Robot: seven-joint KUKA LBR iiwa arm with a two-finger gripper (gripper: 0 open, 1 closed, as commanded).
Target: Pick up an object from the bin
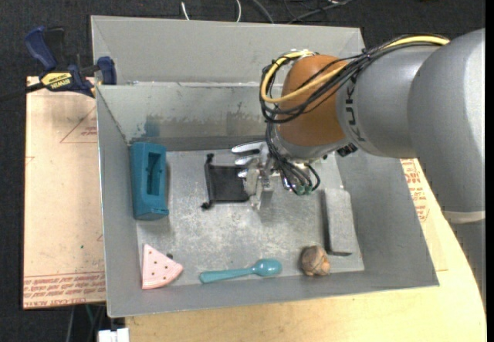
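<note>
Grey scuffed metal makes the floor of the bin (216,244), and its few things lie well apart, scattered singly and not heaped, so each is open to a reach from above. The gripper (261,184) hangs low near the middle of the floor, pointed straight down under the arm's orange cover (309,97). It is just beside the right edge of a flat black piece (225,182), which by nearness is the likeliest pick. Whether it touches that piece, and whether the jaws are spread or pressed together, I cannot tell. A teal block (150,180) lies along the bin's left wall and a pink wedge (158,268) sits in the near left corner. A teal spoon (243,272) rests by the near edge, with a brown rounded lump (313,260) just beyond its bowl. A grey bar (337,221) lies beside the right wall.
</note>
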